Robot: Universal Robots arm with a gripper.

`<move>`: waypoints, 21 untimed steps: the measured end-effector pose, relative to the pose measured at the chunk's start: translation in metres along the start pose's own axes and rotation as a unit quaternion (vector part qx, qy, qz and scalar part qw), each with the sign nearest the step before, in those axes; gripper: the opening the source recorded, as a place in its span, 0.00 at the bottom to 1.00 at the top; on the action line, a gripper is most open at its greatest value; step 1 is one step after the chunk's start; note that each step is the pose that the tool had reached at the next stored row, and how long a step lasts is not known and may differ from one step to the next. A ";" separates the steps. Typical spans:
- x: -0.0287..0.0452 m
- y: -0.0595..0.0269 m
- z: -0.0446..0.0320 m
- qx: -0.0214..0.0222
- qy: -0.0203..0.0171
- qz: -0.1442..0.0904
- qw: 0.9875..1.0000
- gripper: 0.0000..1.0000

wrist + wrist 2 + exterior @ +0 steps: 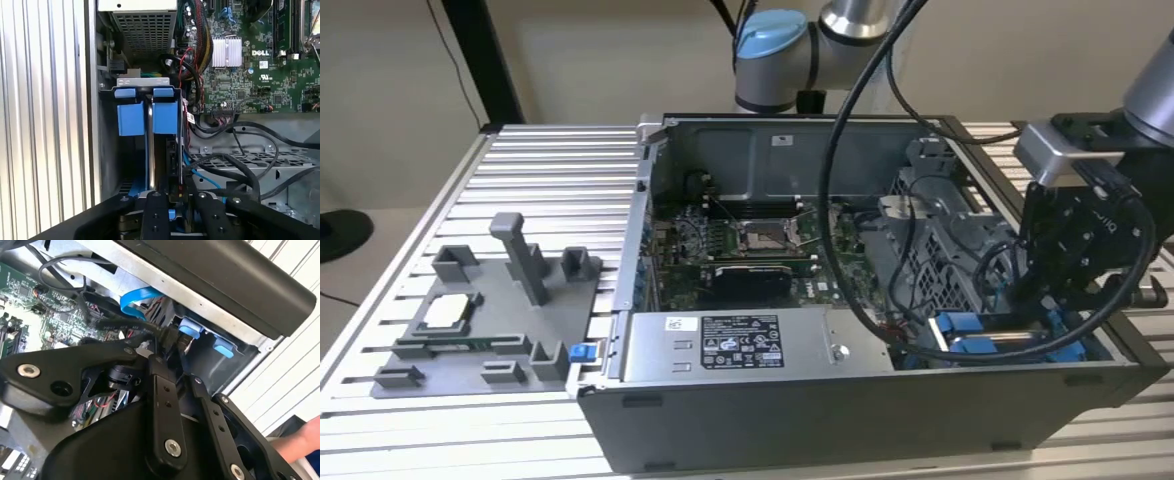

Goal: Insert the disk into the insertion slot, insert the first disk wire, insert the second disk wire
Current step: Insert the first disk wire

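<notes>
End effector (176, 195) near disk (150, 150), on edge

Seemingly beige wall (387, 80), ribbed metal tabletop (547, 160)

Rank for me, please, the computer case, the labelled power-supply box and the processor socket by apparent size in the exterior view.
Largest: computer case.
Then: power-supply box.
Smallest: processor socket, though it lies farther back.

I count one computer case (854, 420). In it are one power-supply box (734, 345), one motherboard (240, 80), one CPU socket (761, 237) and one silver heatsink (227, 52). There is one insertion slot (145, 82) with two blue tabs (134, 112) (165, 111), and one flat blue cable (137, 302). On the table (547, 170) is one grey fixture tray (480, 330). I have one gripper (177, 196). One person's arm (295, 440) shows.
</notes>
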State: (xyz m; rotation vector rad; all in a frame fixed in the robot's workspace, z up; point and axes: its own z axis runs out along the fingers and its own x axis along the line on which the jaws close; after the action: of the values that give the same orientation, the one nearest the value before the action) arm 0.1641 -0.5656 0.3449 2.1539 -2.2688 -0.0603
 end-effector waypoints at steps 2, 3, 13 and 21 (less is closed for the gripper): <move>-0.0001 0.0005 -0.0077 0.000 0.000 0.000 1.000 0.00; -0.0002 0.0008 -0.0112 0.000 0.000 0.000 1.000 0.00; -0.0013 -0.0102 -0.0265 -0.001 0.000 0.000 1.000 0.00; -0.0030 -0.0187 -0.0267 -0.001 0.000 0.000 1.000 0.00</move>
State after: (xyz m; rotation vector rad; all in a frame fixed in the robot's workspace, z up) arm 0.1838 -0.5641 0.3709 2.1521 -2.2673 -0.0622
